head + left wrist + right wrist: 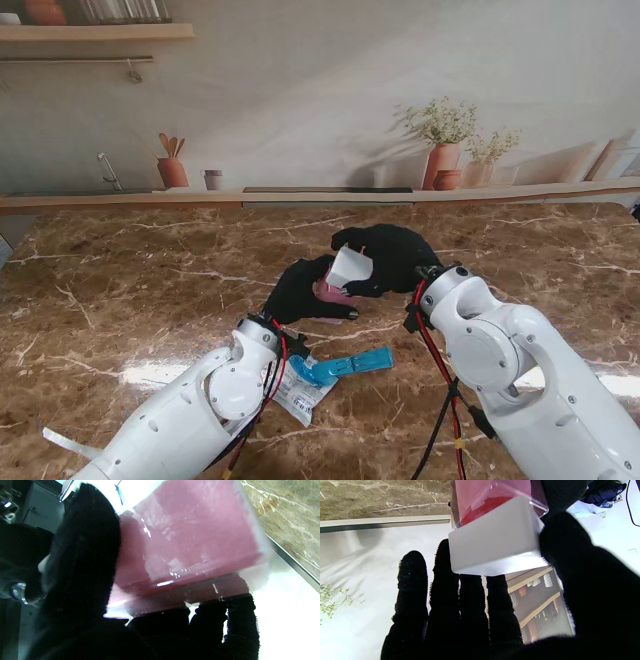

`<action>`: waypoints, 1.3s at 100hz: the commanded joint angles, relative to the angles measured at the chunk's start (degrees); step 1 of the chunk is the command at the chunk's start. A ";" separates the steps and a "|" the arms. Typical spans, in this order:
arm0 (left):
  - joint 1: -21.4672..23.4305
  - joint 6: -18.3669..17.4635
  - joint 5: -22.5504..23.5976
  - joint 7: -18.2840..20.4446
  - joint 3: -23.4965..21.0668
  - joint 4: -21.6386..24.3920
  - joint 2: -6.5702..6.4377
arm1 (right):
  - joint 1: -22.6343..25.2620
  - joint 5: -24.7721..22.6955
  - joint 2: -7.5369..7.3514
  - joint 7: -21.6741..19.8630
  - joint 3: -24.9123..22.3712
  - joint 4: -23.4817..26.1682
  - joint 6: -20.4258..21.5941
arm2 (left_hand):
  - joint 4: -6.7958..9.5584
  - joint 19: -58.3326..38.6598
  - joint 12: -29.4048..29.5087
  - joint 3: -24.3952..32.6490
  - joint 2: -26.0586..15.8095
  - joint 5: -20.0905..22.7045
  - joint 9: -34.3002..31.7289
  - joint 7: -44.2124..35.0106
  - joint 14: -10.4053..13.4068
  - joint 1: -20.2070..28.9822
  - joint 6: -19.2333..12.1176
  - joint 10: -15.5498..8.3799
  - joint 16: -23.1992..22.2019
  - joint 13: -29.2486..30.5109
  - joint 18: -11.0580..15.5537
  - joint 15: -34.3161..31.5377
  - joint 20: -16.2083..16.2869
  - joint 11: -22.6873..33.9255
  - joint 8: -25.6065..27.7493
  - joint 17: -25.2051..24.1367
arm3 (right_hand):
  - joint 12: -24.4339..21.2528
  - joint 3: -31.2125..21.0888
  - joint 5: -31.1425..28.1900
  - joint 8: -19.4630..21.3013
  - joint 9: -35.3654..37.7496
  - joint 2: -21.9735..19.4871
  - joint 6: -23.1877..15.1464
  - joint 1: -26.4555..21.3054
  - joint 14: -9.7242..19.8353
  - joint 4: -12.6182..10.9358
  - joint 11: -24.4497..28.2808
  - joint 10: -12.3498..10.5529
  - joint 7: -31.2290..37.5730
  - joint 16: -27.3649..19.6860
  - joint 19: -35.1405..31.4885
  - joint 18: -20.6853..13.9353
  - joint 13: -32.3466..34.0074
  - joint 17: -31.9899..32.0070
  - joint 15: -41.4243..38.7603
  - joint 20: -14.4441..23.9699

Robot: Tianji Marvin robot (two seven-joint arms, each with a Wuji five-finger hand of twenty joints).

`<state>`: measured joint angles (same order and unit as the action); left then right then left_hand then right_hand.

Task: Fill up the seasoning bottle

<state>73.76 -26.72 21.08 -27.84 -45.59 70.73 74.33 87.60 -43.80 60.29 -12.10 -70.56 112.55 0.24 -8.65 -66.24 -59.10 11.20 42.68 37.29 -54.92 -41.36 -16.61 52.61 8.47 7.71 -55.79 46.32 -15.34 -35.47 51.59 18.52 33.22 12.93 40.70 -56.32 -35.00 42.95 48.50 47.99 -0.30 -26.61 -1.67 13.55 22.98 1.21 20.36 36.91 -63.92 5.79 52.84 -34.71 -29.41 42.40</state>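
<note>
The seasoning bottle (333, 292) is a clear square container with pink contents, held off the table at its middle. My left hand (305, 290), in a black glove, is shut around the bottle's body (190, 547), thumb on one side and fingers (225, 625) under it. A white square lid (350, 268) sits at the bottle's upper end. My right hand (385, 258) is part open around that lid (492, 545), with the pink bottle (490, 497) just beyond it. Whether the lid is seated or lifted off I cannot tell.
A white sachet (298, 392) and a blue torn packet (345, 365) lie on the brown marble table (120, 300) beside my left wrist. A ledge with potted plants (445, 150) and a utensil pot (172, 165) runs along the far edge.
</note>
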 commanded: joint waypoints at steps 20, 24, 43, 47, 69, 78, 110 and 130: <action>0.62 -0.71 -2.79 -0.37 -0.37 0.75 1.29 | 0.51 3.07 1.02 1.36 0.14 -0.57 1.00 | -0.56 0.68 -2.29 20.49 -21.27 11.21 -3.94 -13.54 2.24 13.53 -17.42 -6.53 -2.99 3.36 2.63 -9.30 1.25 2.22 5.41 -1.45 | 6.43 -11.66 -6.20 3.47 9.98 -0.18 -4.14 -12.72 2.36 1.75 3.63 -7.62 7.28 5.96 -4.25 -0.95 6.38 -2.77 -4.89 -1.25; 0.66 -0.90 -2.96 -0.79 -0.34 0.68 1.49 | 0.55 4.26 1.05 1.06 0.11 -0.43 0.56 | -0.58 0.73 -2.30 20.52 -21.27 11.20 -3.90 -13.50 2.29 13.53 -17.52 -6.74 -2.97 3.22 2.73 -9.22 1.25 2.19 5.43 -1.55 | 6.06 -11.42 -6.45 3.04 10.44 -1.05 -3.59 -12.20 2.25 2.00 3.19 -7.24 6.96 5.52 -4.23 -1.03 6.79 -3.10 -4.43 -1.44; 0.62 -1.78 -2.70 -3.14 0.05 -0.12 2.36 | 0.73 5.39 1.49 2.53 0.46 -0.46 -2.12 | -0.68 0.75 -2.36 20.87 -20.99 11.36 -4.12 -13.56 2.46 13.47 -17.69 -7.07 -2.86 3.28 3.16 -9.06 1.27 2.24 5.58 -1.53 | 5.32 -9.91 -7.09 0.63 11.71 -3.46 -2.22 -8.21 1.65 2.38 3.19 -6.14 6.31 3.30 -5.41 -0.70 9.06 -5.42 -3.80 -1.82; 0.68 -1.76 -2.80 -3.51 0.11 -0.13 2.52 | 0.83 4.97 1.69 3.71 0.81 -0.66 -2.68 | -0.71 0.72 -2.35 21.04 -20.90 11.45 -4.21 -13.61 2.43 13.45 -17.65 -6.93 -2.83 3.36 3.18 -9.05 1.28 2.25 5.61 -1.50 | 4.95 -8.10 -6.94 -0.43 11.54 -5.05 -2.18 -7.01 1.42 2.06 4.12 -5.97 6.59 2.61 -6.10 -0.58 9.33 -5.56 -4.42 -1.96; 0.90 -1.48 -3.68 -3.48 0.16 0.33 2.70 | 1.00 -1.30 2.05 8.35 2.19 -2.19 -2.55 | -0.88 0.68 -2.44 21.42 -20.86 11.37 -4.33 -13.52 2.41 13.24 -17.45 -6.72 -2.78 3.49 3.45 -9.09 1.30 2.32 5.58 -1.45 | 6.79 -6.02 -6.73 -1.28 11.85 -2.11 -2.79 -7.26 2.28 2.11 8.04 -7.61 6.20 4.57 -9.72 -0.93 9.34 -5.50 -10.54 -1.00; 0.95 -1.37 -4.00 -3.34 0.18 0.47 2.72 | 0.89 -2.08 2.13 9.35 2.66 -2.73 -2.22 | -0.93 0.65 -2.43 21.54 -20.88 11.33 -4.34 -13.50 2.40 13.18 -17.42 -6.68 -2.78 3.59 3.53 -9.14 1.31 2.32 5.57 -1.42 | 7.47 -5.67 -7.31 -1.27 12.53 -1.65 -2.75 -6.90 2.14 2.59 8.78 -7.57 6.64 5.07 -10.81 -0.60 9.61 -5.75 -12.42 -0.76; 0.98 -1.01 -4.79 -3.25 0.41 0.67 2.93 | 0.44 -10.18 2.66 16.33 5.60 -4.65 -6.47 | -1.04 0.56 -2.45 21.74 -20.86 11.38 -4.36 -13.41 2.25 13.08 -17.23 -6.56 -2.84 3.48 3.41 -9.25 1.37 2.34 5.41 -1.50 | 2.62 -0.66 -6.02 -4.68 14.95 -6.28 -2.22 16.47 1.15 -4.78 15.63 -8.54 2.91 5.79 -21.13 -1.39 12.12 -9.10 -21.47 -0.93; 1.11 -0.59 -4.86 -3.11 0.28 1.02 2.83 | 1.03 -13.49 2.47 16.93 5.66 -3.76 -7.28 | -1.06 0.54 -2.42 21.81 -20.82 11.44 -4.36 -13.39 2.19 13.09 -17.22 -6.46 -2.86 3.49 3.40 -9.30 1.38 2.31 5.36 -1.49 | 2.08 11.92 -3.30 -9.70 14.69 -16.91 -1.72 23.49 1.03 -11.45 15.12 -8.54 -1.24 4.40 -23.32 -2.58 10.99 -7.91 -22.34 -2.01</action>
<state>74.84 -27.26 16.23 -30.82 -45.33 70.77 76.69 87.81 -58.16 62.80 5.92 -64.73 108.61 -6.68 -9.23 -66.24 -59.14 11.20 42.73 37.66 -55.19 -41.40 -16.60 52.61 9.08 7.52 -56.26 46.26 -15.33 -36.08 51.98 18.40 33.97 12.76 43.56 -42.98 -39.74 34.28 61.10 31.59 -2.00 -7.47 -1.30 4.70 35.54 -3.55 19.92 41.84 -83.64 4.94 62.58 -43.06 -50.06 40.97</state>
